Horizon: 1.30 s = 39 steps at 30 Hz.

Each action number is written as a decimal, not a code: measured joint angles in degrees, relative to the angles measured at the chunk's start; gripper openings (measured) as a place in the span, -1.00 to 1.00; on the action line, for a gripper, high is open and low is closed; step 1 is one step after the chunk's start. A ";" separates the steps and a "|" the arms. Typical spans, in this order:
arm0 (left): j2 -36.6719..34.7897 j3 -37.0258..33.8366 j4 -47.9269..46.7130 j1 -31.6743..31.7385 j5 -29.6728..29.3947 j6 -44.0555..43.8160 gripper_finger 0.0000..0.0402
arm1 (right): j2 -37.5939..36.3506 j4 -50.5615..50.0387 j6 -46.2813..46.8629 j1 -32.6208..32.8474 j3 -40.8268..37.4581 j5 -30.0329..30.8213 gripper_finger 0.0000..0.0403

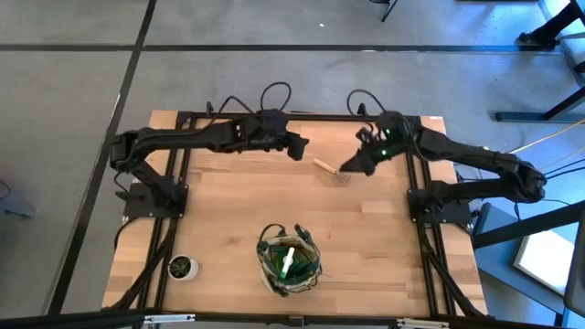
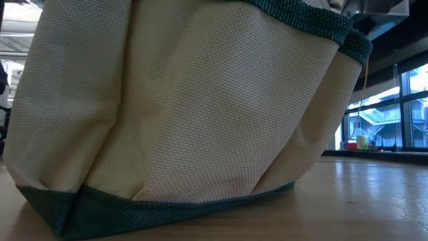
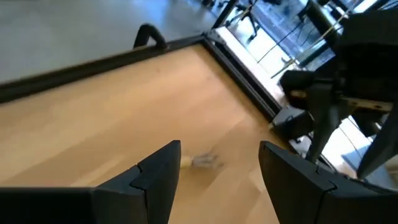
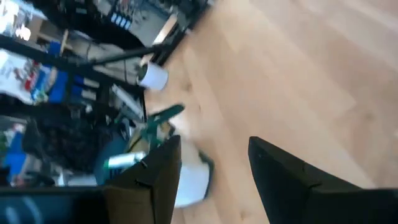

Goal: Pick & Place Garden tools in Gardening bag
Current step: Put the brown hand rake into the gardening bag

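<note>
You had both end effectors upper centre over the table (image 1: 366, 228): left (image 1: 300, 149) open, right (image 1: 351, 168) open beside the fork (image 1: 331, 171); bag (image 1: 289, 260) sat bottom centre.

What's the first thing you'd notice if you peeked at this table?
The gardening bag near the table's front edge, stuffed with tools, including a green spray bottle. Next, one wooden-handled fork lying alone near the back, between the two dark arms: the left pincer is open beside its handle, the right pincer open by its metal end. A small potted plant sits at the front-left corner.
</note>
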 joint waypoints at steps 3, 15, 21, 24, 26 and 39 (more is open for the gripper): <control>1.14 0.03 -0.15 2.60 3.14 2.34 0.06 | 3.17 2.91 0.02 -4.58 0.00 -2.61 -0.06; 6.26 0.04 1.48 11.00 14.86 11.52 0.06 | 13.60 5.02 -8.41 -16.92 0.04 -7.55 -0.06; 8.59 0.07 1.08 12.62 15.99 17.15 0.06 | 13.87 5.45 -15.29 -17.03 0.04 -7.28 -0.05; 10.22 0.07 0.80 13.53 17.50 19.64 0.06 | 13.87 5.62 -16.71 -17.07 0.04 -6.14 -0.06; 11.59 0.07 0.97 14.17 19.16 21.37 0.06 | 13.87 5.71 -16.72 -17.02 0.04 -3.60 -0.05; 15.91 0.07 1.34 16.83 29.46 24.44 0.06 | 21.05 0.23 -12.04 -16.09 0.07 -0.74 -0.05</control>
